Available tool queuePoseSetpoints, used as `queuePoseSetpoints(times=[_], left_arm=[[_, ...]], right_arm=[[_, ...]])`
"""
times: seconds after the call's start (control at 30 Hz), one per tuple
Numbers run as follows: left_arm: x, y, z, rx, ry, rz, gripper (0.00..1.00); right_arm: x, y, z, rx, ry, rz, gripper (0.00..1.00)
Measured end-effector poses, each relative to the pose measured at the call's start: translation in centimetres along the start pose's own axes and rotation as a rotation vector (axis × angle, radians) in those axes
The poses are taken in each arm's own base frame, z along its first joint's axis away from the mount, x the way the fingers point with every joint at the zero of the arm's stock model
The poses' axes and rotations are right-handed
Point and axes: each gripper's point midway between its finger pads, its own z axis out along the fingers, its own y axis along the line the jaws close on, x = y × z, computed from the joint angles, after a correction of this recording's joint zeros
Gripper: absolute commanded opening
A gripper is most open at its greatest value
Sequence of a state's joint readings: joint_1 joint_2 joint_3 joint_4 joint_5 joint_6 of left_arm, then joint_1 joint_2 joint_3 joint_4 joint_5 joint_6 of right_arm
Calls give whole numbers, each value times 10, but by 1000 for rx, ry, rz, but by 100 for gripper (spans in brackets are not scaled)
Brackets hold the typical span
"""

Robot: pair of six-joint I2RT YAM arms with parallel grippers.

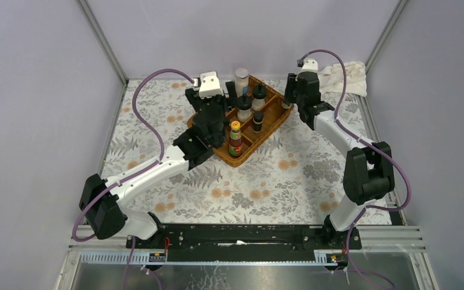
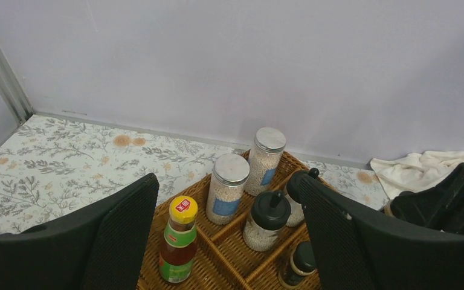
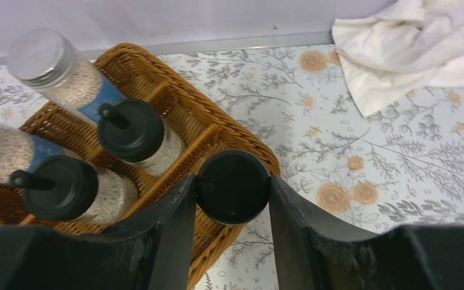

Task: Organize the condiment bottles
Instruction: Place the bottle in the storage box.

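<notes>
The wicker tray holds a yellow-capped sauce bottle, two silver-capped, blue-labelled shakers and two black-lidded shakers. A small dark spice jar stands in it too. My left gripper hangs open and wide above the tray's near-left side, holding nothing. The sauce bottle shows low between its fingers. My right gripper is shut on a black-lidded jar, seen from above over the tray's right rim. I cannot tell whether that jar rests on anything.
A crumpled white towel lies at the back right corner. The tray sits diagonally on the floral tablecloth, close to the back wall. Metal frame posts rise at both back corners.
</notes>
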State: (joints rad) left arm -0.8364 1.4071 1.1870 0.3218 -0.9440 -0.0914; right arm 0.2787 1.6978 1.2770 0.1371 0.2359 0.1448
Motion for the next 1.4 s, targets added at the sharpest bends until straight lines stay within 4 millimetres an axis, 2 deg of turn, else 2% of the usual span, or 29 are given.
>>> queuePoseSetpoints(times=[0.17,0.27,0.77,0.97,1.23,1.4], left_arm=[[-1,-1,1,1,-2,-2,90],[-1,-1,1,0,-1,-1,90],[-1,1,3,-8,-2,-1,90],[-1,4,5,-14,-3,-5,90],[-1,5,6,-18,-4,-7,90],[-1,5,6,-19,-4,-8,90]], right_arm=[[-6,18,1,-47,-9,-20,0],[-2,26,5,-61,2,-32,0],[55,52,27,-131,141,-97,0],[69,57,33,-152,168,-106,0],[70,61,39,-173,154,-110,0],[77,61,44,-172,161,-114,0]])
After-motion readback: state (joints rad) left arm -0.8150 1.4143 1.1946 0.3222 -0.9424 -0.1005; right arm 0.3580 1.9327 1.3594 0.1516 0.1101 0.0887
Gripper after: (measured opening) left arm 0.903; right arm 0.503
